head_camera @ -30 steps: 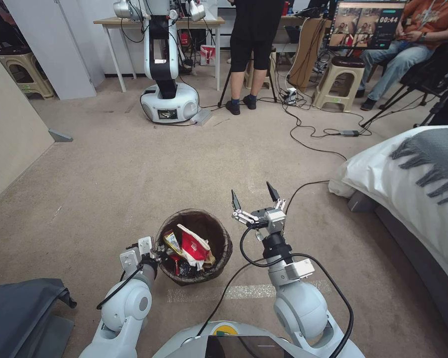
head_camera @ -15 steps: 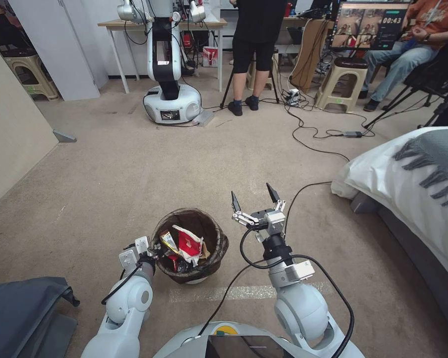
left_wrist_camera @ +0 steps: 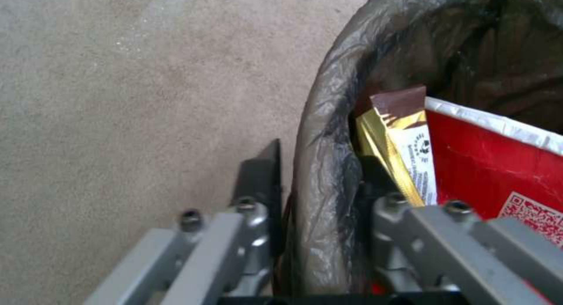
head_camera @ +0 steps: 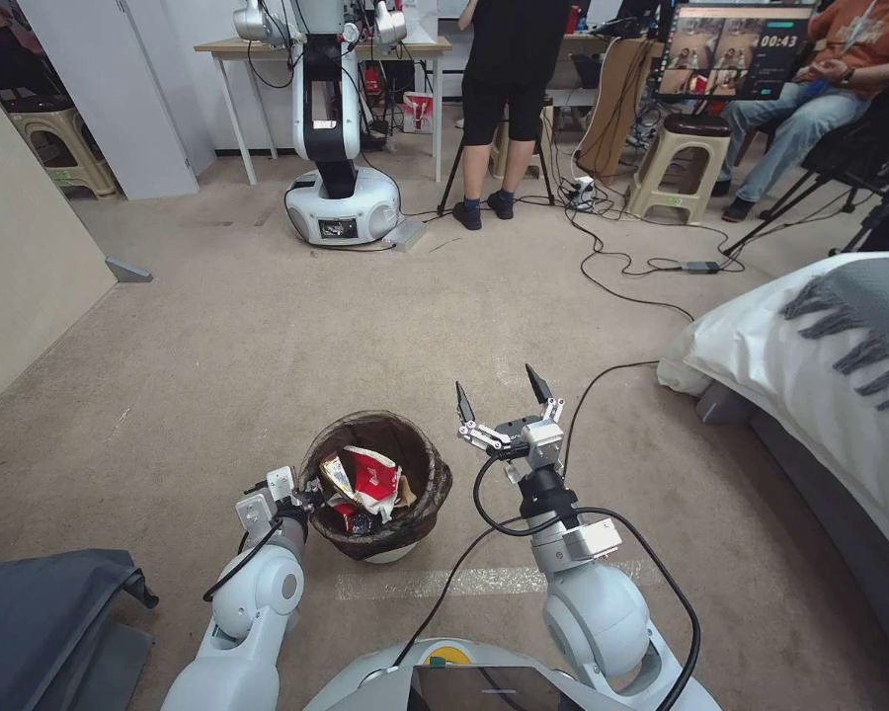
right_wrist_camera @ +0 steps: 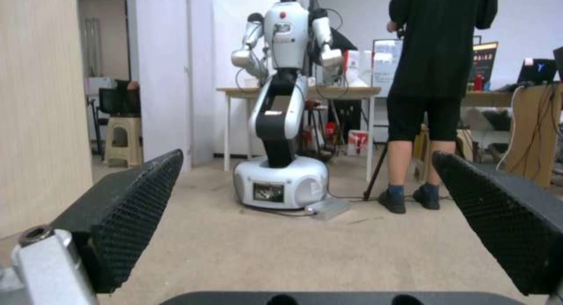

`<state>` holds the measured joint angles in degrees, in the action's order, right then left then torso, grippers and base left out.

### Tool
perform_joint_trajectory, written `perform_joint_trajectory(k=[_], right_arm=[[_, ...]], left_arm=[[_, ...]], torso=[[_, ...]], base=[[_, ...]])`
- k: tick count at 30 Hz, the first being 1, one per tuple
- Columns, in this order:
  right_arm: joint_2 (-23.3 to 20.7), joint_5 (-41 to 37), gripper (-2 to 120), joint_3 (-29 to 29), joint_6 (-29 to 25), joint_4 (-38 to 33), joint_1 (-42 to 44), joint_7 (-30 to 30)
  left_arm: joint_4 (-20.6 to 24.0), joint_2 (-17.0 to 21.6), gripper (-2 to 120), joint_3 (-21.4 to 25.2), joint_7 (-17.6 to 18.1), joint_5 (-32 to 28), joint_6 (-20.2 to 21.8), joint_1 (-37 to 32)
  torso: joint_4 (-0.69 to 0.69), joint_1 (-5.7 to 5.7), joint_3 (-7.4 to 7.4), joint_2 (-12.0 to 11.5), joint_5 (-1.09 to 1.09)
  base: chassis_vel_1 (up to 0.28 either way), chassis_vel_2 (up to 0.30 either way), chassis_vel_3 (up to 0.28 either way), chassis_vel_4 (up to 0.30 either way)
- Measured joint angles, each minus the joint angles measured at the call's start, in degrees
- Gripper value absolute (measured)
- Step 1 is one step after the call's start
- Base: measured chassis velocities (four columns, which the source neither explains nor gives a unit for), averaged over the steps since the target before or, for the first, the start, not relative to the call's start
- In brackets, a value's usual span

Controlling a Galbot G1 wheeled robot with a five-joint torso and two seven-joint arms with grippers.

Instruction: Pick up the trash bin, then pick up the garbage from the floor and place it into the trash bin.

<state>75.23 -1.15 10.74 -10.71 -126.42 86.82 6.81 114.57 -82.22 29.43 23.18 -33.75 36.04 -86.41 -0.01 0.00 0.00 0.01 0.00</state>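
Left tool (left_wrist_camera: pixel 319 217): opening around the trash bin (head_camera: pixel 420 464) rim, one finger inside, one outside.
Bin: at the robot's front-left, garbage (head_camera: pixel 370 479) inside.
Right tool (head_camera: pixel 499 390): spread, empty, beside the bin.

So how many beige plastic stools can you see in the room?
2 clearly: one beige plastic stool beneath the monitor at the far right, another beige stool far left behind the white partition. A third may be hidden behind the standing person's legs.
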Motion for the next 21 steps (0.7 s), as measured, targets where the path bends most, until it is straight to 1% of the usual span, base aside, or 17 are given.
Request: perform_joint_trajectory(k=[1, 2, 3, 5, 6, 7, 8, 9, 11, 12, 13, 14, 15, 17, 18, 20, 21], right_arm=[[-0.01, 0.01, 100, -0.02, 0.00, 0.00, -0.02, -0.05], [-0.01, 0.04, 100, -0.07, -0.01, 0.01, -0.02, -0.12], [-0.01, 0.04, 100, -0.07, -0.01, 0.01, -0.02, -0.12], [0.04, 0.15, 100, -0.25, -0.02, 0.01, -0.02, -0.23], [0.09, 0.23, 100, -0.34, -0.03, 0.04, -0.02, -0.30], [0.09, 0.23, 100, -0.34, -0.03, 0.04, -0.02, -0.30], [0.13, 0.29, 100, -0.40, -0.04, 0.07, -0.02, -0.37], [0.13, 0.29, 100, -0.40, -0.04, 0.07, -0.02, -0.37], [0.16, 0.36, 100, -0.46, -0.05, 0.11, -0.04, -0.44], [0.16, 0.36, 100, -0.46, -0.05, 0.11, -0.04, -0.44], [0.17, 0.39, 100, -0.47, -0.06, 0.12, -0.06, -0.47], [0.16, 0.41, 100, -0.48, -0.06, 0.13, -0.07, -0.52], [0.16, 0.41, 100, -0.48, -0.06, 0.13, -0.07, -0.52], [0.12, 0.46, 100, -0.50, -0.09, 0.17, -0.07, -0.62], [0.12, 0.46, 100, -0.50, -0.09, 0.17, -0.07, -0.62], [0.11, 0.47, 100, -0.51, -0.12, 0.19, -0.12, -0.69], [0.11, 0.47, 100, -0.51, -0.12, 0.19, -0.12, -0.69]], left_arm=[[0.00, 0.02, 29, -0.01, -0.08, 0.08, 0.00, 0.00], [0.00, 0.03, 36, -0.03, -0.19, 0.25, 0.00, 0.00], [0.00, 0.03, 36, -0.03, -0.19, 0.25, 0.00, 0.00], [0.00, 0.03, 42, -0.15, -0.31, 0.46, 0.00, 0.00], [0.00, 0.03, 49, -0.21, -0.35, 0.60, 0.00, 0.00], [0.00, 0.03, 49, -0.21, -0.35, 0.60, 0.00, 0.00], [0.00, 0.03, 54, -0.22, -0.37, 0.75, 0.00, 0.00], [0.00, 0.03, 54, -0.22, -0.37, 0.75, 0.00, 0.00], [0.00, 0.03, 68, -0.25, -0.41, 0.87, 0.00, 0.00], [0.00, 0.03, 68, -0.25, -0.41, 0.87, 0.00, 0.00], [0.00, 0.03, 71, -0.25, -0.42, 0.92, 0.00, 0.01], [0.00, 0.03, 80, -0.25, -0.48, 0.96, -0.02, 0.04], [0.00, 0.03, 80, -0.25, -0.48, 0.96, -0.02, 0.04], [-0.01, 0.00, 91, -0.25, -0.62, 1.13, -0.30, 0.09], [-0.01, 0.00, 91, -0.25, -0.62, 1.13, -0.30, 0.09], [-0.05, -0.07, 98, -0.41, -1.14, 1.47, -1.01, 0.32], [-0.05, -0.07, 98, -0.41, -1.14, 1.47, -1.01, 0.32]], torso=[[0.00, 0.00, 0.00, 0.00, 0.00], [0.00, 0.00, 0.00, 0.00, 0.00], [0.00, 0.00, 0.00, 0.00, 0.00], [0.00, 0.00, 0.00, 0.00, 0.00], [0.00, 0.00, 0.00, 0.00, 0.00], [0.00, 0.00, 0.00, 0.00, 0.00], [0.00, 0.00, 0.00, 0.00, 0.00], [0.00, 0.00, 0.00, 0.00, 0.00], [0.00, 0.00, 0.00, 0.00, 0.00], [0.00, 0.00, 0.00, 0.00, 0.00], [0.00, 0.00, 0.00, 0.00, 0.00], [0.00, 0.00, 0.00, -0.01, 0.00], [0.00, 0.00, 0.00, -0.01, 0.00], [0.00, 0.00, 0.01, -0.01, -0.01], [0.00, 0.00, 0.01, -0.01, -0.01], [0.00, 0.00, 0.01, -0.01, -0.02], [0.00, 0.00, 0.01, -0.01, -0.02]], base=[[0.000, 0.000, 0.000, 0.000], [0.000, 0.000, 0.000, 0.000], [0.000, 0.000, 0.000, 0.000], [0.000, 0.000, 0.000, 0.000], [0.000, 0.000, 0.000, 0.000], [0.000, 0.000, 0.000, 0.000], [0.000, 0.000, 0.000, 0.000], [0.000, 0.000, 0.000, 0.000], [0.000, 0.000, 0.000, 0.000], [0.000, 0.000, 0.000, 0.000], [0.000, 0.000, 0.000, 0.000], [0.000, 0.000, 0.000, 0.000], [0.000, 0.000, 0.000, 0.000], [0.000, 0.000, 0.000, 0.000], [0.000, 0.000, 0.000, 0.000], [0.000, 0.000, 0.000, 0.000], [0.000, 0.000, 0.000, 0.000]])
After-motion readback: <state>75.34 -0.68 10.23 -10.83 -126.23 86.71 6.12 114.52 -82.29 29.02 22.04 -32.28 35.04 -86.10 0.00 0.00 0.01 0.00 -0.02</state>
